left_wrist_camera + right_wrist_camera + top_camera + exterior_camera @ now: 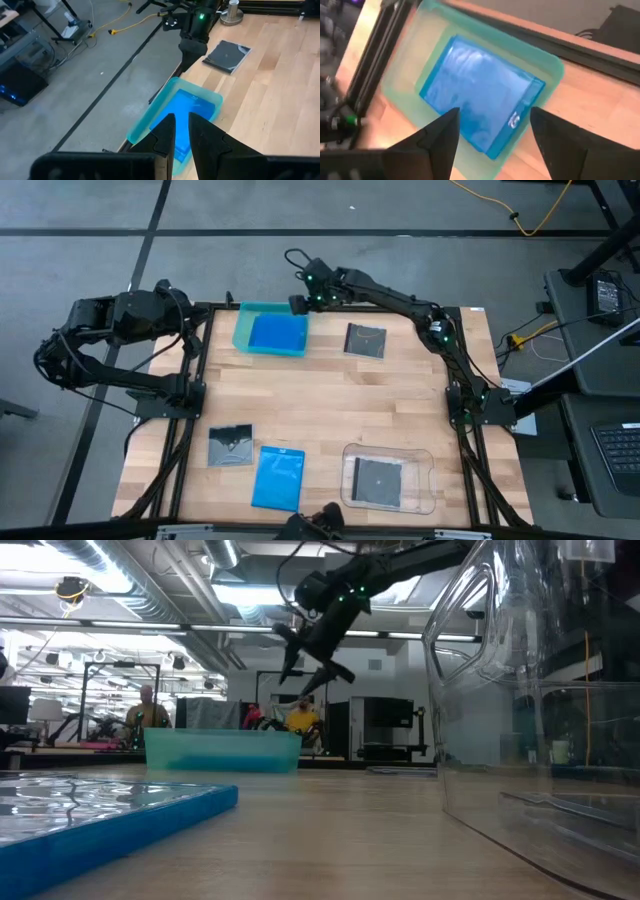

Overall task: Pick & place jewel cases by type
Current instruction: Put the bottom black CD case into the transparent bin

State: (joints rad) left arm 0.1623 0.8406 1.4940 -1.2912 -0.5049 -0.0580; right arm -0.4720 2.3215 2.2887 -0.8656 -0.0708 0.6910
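Jewel cases: left gripper [181,131] is waiting off the table's left edge, fingers nearly together, empty. One blue case [277,333] is lying in the teal tray [243,325]; right gripper [298,302] is hovering above it, spread wide, empty.

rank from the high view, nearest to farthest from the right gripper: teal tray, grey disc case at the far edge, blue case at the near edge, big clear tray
1. Teal translucent tray, just beside the right gripper, far-left.
2. Dark grey square disc case, far edge, centre-right.
3. Bright blue rectangular case, near edge.
4. Large clear plastic tray, near-right; close to third.
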